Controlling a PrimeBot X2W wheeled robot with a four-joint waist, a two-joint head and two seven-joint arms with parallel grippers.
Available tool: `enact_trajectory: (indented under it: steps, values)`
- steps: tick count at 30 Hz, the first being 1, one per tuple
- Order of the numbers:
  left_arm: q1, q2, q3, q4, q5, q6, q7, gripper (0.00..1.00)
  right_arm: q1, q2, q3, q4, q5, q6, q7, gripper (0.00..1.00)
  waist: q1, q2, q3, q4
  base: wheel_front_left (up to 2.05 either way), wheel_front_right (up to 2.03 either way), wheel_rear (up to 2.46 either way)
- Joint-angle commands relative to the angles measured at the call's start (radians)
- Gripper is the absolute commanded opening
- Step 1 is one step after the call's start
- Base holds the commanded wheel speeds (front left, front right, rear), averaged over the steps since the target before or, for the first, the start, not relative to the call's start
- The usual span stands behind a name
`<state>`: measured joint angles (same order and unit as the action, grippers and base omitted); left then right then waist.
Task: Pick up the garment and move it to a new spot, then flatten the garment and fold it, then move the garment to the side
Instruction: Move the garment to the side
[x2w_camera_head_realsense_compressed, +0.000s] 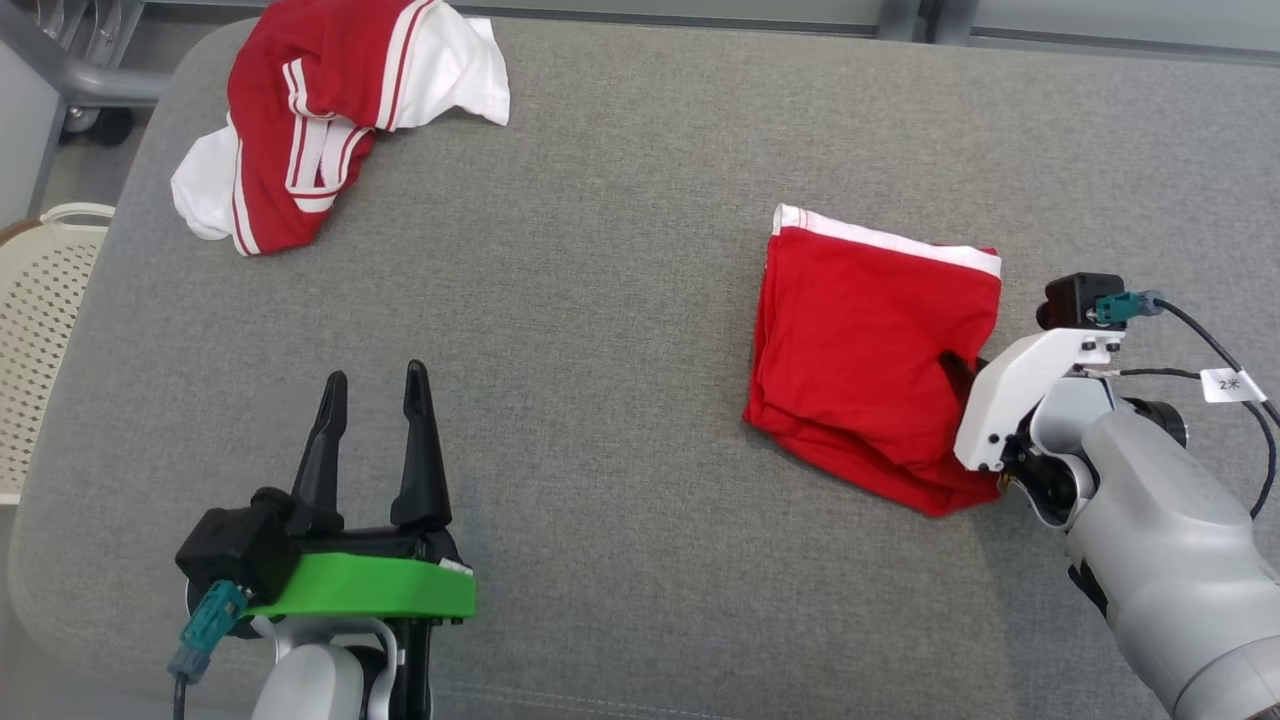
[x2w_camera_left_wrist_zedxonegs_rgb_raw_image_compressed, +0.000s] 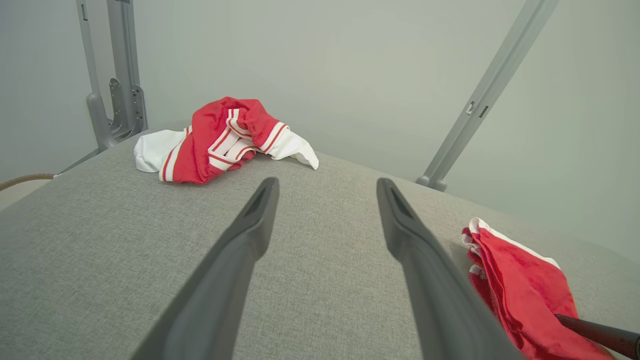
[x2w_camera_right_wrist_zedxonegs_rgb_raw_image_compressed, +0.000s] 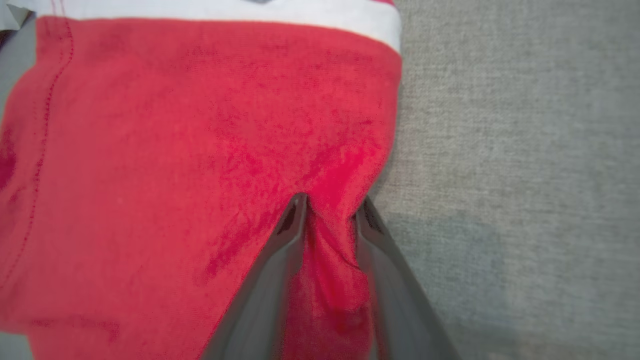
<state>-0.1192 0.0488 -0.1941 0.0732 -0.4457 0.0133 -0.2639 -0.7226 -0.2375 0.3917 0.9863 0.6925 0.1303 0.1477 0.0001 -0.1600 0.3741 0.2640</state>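
Right tool (x2w_camera_right_wrist_zedxonegs_rgb_raw_image_compressed: 332, 200) tight on garment (x2w_camera_right_wrist_zedxonegs_rgb_raw_image_compressed: 175, 150) (bunched)

Red garment (x2w_camera_right_wrist_zedxonegs_rgb_raw_image_compressed: 175, 150) fold within right hand (x2w_camera_right_wrist_zedxonegs_rgb_raw_image_compressed: 332, 201)

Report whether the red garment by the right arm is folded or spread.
Folded: the red garment lies as a compact rectangle with stacked layers at its edges.
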Motion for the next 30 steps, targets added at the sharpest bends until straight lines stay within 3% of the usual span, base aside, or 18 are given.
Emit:
enact_trajectory:
  steps: [1,13,21,30]
  values:
    - [-0.006,0.003,0.001,0.002,0.006,-0.003,0.000,1.00,0.009,0.001,0.018,-0.001,0.007,0.001,-0.004,0.00,-0.0001,0.0000,-0.004,-0.017,0.00,0.00,0.00]
    - [-0.027,0.003,-0.018,-0.013,0.030,-0.015,0.000,1.00,-0.041,-0.058,0.086,-0.060,0.022,0.000,-0.026,0.00,-0.0001,0.0000,0.012,-0.167,0.00,0.00,0.00]
    - [-0.060,0.005,-0.035,-0.019,0.050,-0.021,0.000,1.00,-0.097,-0.103,0.109,-0.083,0.026,0.000,-0.031,0.00,-0.0001,0.0000,0.052,-0.350,0.00,0.00,0.00]
    - [-0.096,0.025,-0.053,-0.024,0.074,-0.025,0.010,1.00,-0.149,-0.108,0.109,-0.085,0.033,0.000,-0.046,0.00,-0.0001,0.0000,0.103,-0.501,0.00,0.00,0.00]
